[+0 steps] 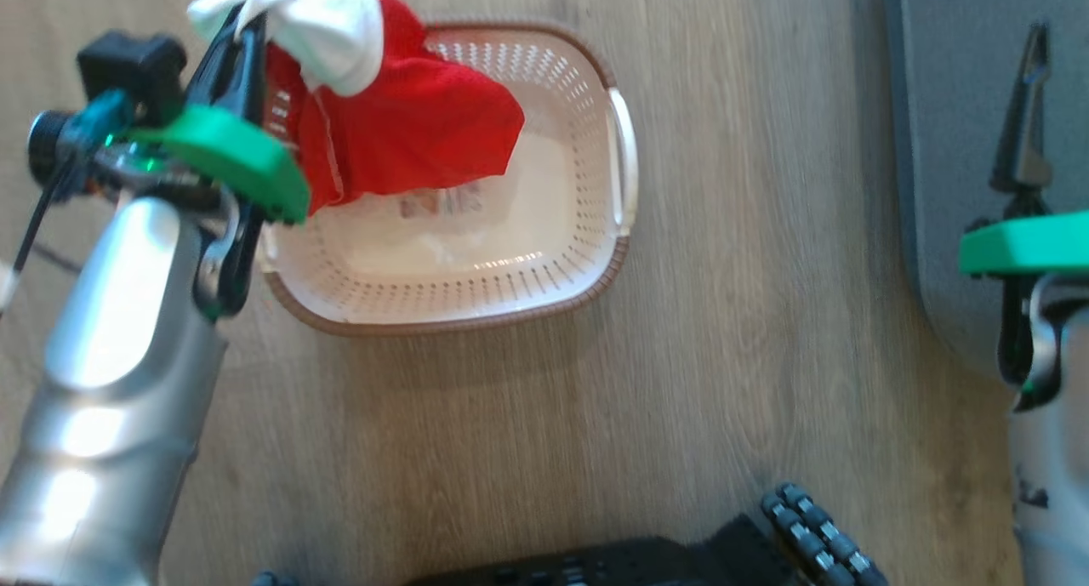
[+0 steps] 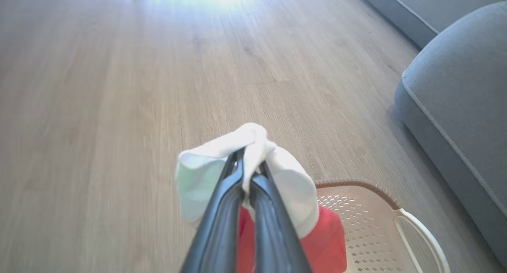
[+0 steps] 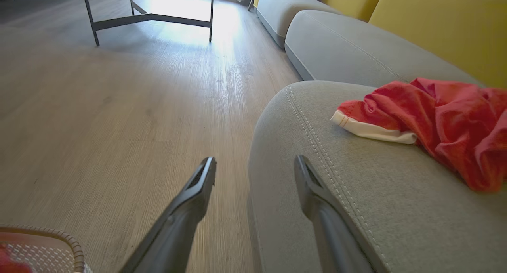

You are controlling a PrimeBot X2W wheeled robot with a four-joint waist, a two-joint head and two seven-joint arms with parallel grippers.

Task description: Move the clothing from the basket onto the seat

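Two garments: red clothing [image 1: 408,135] with a white cloth part hangs from the left gripper [image 2: 249,158] above the basket [image 1: 595,263]; another red garment [image 3: 447,118] with white trim lies on the grey seat [image 3: 356,186].
Label: the sticker [image 1: 442,201] on the basket's base is blurred, no writing readable.
Hidden: the hanging clothing covers one corner of the basket; the seat is cut off at the picture edges.
Left side: the left gripper's fingers are pressed together, clamped on the white cloth.
Right side: the right gripper [image 3: 255,166] has its fingers wide apart, holding nothing, near the seat's edge.
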